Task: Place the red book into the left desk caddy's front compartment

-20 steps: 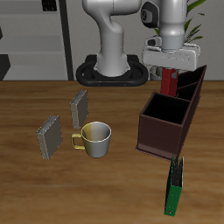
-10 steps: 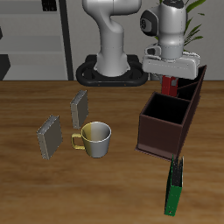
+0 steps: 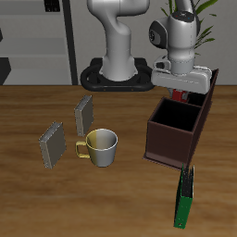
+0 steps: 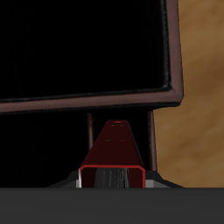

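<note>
1. Exterior view shows the gripper point(image 3: 182, 92) hanging over the back part of the left desk caddy point(image 3: 176, 137), its jaws closed on the red book point(image 3: 180, 95), of which only a small red sliver peeks out below the gripper body.
2. The book is held upright, already partly down in the caddy's back compartment; from the wrist view the red book point(image 4: 114, 149) runs straight out from between the jaws, with the caddy's dark compartments beyond it.
3. Judged from its look, the book is a thin, stiff hardcover: light, unlikely to bend, but smooth-sided, so it could swing or slip if pinched near one corner. The jaws seem to grip it across its thin dimension near one edge, which looks sound for lowering it edge-first.
4. The front compartment, the open box nearest the bench's front edge, is not yet under the book as far as I can judge.
5. Hard to make out: the fingertips are hidden by the gripper body in the exterior view, and the wrist view cuts them off, so how deep the grip sits cannot be told. The compartment floors are black and show no detail. The book's spine label is not visible.
</note>
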### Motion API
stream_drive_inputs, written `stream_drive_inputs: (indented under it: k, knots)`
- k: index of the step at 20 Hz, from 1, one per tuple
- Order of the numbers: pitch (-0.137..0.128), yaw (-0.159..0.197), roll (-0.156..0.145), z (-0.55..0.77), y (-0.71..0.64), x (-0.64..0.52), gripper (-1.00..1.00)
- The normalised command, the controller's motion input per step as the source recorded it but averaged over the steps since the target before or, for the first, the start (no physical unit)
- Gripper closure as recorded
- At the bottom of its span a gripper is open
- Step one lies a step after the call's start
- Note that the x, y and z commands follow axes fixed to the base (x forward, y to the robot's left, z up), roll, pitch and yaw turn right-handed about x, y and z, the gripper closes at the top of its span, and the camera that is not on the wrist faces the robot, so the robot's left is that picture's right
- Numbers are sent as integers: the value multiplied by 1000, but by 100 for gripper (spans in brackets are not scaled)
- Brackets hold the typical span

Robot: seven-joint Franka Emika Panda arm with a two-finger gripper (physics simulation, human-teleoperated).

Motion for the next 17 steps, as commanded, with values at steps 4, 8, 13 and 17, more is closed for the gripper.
stream_drive_inputs:
  k: [4, 8, 13, 17]
  knots:
    - [43, -14, 13, -88, 22, 129, -100]
    - [40, -19, 3, -41, -29, 79, -100]
    - [1, -5, 9, 25, -5, -7, -100]
    - [-3, 37, 39, 34, -22, -82, -100]
